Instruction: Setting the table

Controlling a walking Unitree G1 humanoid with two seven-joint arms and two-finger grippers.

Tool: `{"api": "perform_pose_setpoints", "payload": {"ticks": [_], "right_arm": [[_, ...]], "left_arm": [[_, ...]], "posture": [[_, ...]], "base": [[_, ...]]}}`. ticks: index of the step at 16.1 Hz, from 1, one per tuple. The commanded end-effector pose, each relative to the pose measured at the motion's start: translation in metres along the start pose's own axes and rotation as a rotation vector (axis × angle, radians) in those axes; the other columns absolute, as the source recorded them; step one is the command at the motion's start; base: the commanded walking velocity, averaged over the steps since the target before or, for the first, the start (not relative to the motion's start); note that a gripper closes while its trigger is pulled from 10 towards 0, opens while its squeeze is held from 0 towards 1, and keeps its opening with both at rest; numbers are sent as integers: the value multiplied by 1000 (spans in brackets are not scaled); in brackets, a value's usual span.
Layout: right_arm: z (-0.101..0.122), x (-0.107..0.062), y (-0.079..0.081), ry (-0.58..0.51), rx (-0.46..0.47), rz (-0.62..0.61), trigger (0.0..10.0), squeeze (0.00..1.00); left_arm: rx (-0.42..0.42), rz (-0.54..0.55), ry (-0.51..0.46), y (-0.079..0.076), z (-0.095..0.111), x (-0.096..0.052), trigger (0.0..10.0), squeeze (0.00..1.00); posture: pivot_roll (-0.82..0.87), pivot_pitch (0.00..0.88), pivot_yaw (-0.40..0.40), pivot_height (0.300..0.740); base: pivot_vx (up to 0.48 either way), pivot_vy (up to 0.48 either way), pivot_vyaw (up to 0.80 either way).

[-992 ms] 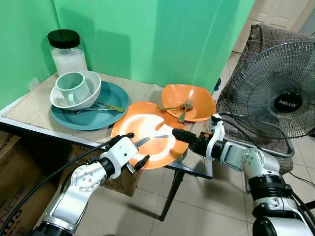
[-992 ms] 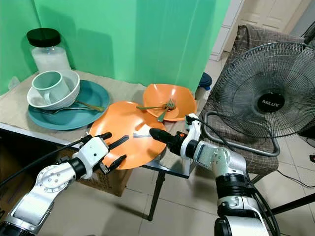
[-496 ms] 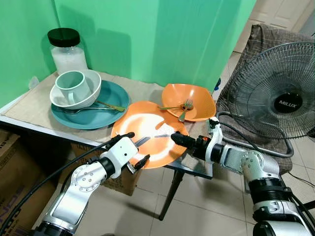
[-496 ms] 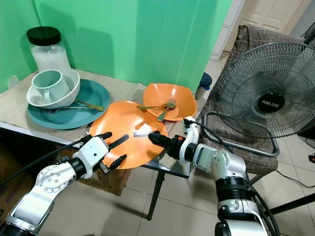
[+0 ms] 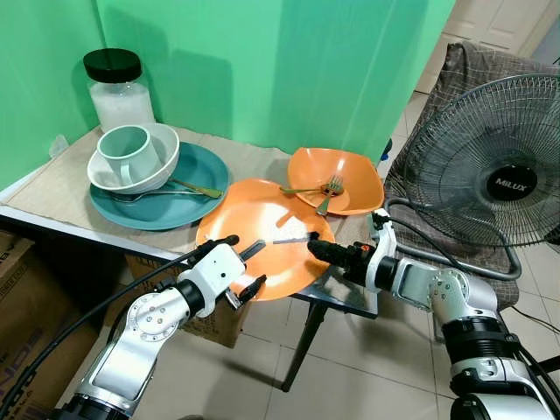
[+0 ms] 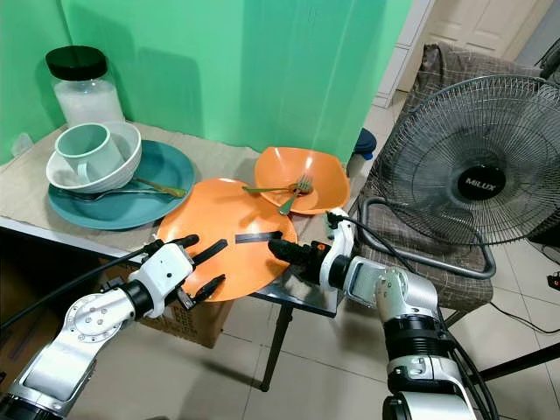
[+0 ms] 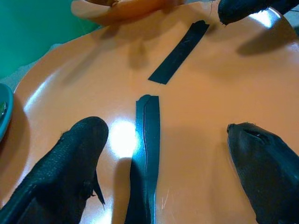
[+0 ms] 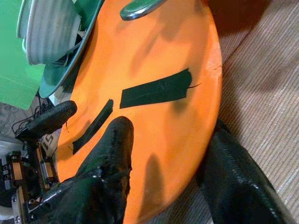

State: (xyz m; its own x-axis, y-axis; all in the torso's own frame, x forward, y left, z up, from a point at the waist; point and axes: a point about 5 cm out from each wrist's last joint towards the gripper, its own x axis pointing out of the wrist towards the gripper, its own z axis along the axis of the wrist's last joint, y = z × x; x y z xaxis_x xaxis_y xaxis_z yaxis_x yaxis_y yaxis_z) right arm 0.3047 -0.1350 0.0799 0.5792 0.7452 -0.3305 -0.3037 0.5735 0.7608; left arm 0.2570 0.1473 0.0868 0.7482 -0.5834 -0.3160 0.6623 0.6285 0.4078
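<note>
Nearest the robot, the left claw spreads its fingers above the near side of the orange plate, which overhangs the tabletop edge. Opposite, the right claw straddles the plate's right rim, spread. Beyond sit an orange bowl with forks, then a teal plate.

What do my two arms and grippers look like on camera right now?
Both arms are silver metal with rounded joints and black bands. The left gripper and right gripper each have two long black fingers, the left one's on a white block and the right one's on a black body. A black cable trails along the left arm.
</note>
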Motion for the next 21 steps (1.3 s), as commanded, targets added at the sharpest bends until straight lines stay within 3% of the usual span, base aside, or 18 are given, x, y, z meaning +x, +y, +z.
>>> {"api": "perform_pose_setpoints", "payload": {"ticks": [1,9,13,17,21], "right_arm": [[2,-3,1,-13,-9,10,0,0],[2,-6,-2,-8,-9,-12,0,0],[0,-26,-4,11,-65,-14,0,0],[-3,-43,-10,7,-56,-29,0,0],[-8,-49,-4,-1,-55,10,0,0]], "left_arm": [[1,-9,23,-3,-2,1,10000,0],[5,18,-68,8,25,2,10000,0],[-78,62,-157,19,43,-2,10000,0],[-91,74,-148,23,41,-6,10000,0],[-141,106,-189,30,49,-7,10000,0]], "posture": [[10,0,-138,740],[15,0,-137,740],[21,0,-128,740],[17,0,-112,740],[17,0,-105,740]], "base": [[0,0,0],[0,0,0],[0,0,0],[0,0,0],[0,0,0]]}}
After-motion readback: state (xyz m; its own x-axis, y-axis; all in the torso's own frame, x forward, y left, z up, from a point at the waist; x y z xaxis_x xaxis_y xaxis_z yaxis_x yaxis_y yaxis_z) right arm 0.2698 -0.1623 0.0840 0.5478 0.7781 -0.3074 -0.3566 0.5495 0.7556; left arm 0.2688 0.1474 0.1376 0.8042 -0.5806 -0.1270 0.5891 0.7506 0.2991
